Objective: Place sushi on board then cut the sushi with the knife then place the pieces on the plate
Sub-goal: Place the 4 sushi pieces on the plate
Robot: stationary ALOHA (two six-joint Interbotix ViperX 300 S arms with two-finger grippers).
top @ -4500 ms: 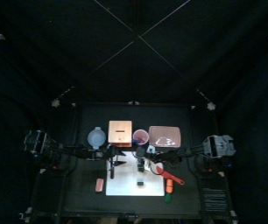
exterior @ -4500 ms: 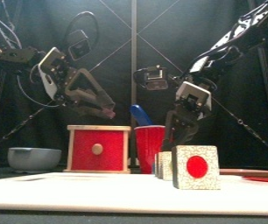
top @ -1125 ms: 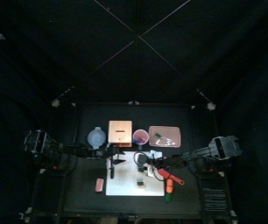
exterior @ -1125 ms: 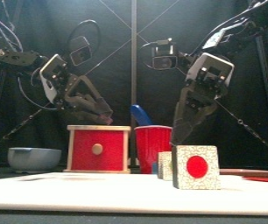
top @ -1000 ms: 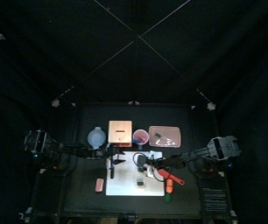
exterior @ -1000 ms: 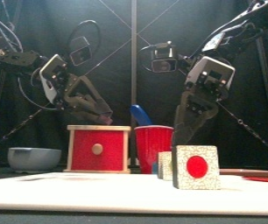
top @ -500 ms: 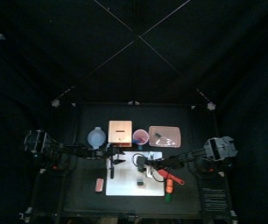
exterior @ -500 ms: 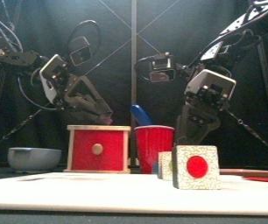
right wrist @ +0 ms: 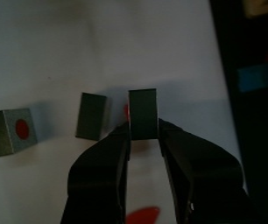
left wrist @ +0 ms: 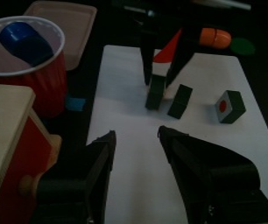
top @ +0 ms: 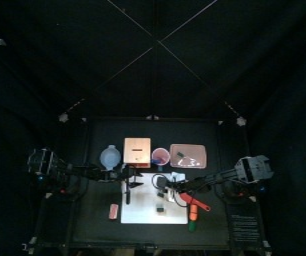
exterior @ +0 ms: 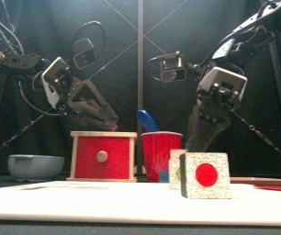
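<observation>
Hanging spread and empty at upper left, the left gripper [exterior: 104, 112] idles while, mid-frame on the white board [exterior: 106, 197], the right gripper [right wrist: 144, 122] pinches one cut sushi slice [right wrist: 143, 101] beside two more pieces [right wrist: 93, 116]: cutting seems done, plating on the pink tray [top: 196, 160] remains.

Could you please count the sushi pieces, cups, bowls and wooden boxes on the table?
Sushi pieces: 4
Red cup: 1
Bowl: 1
Wooden box: 1
Total: 7
</observation>
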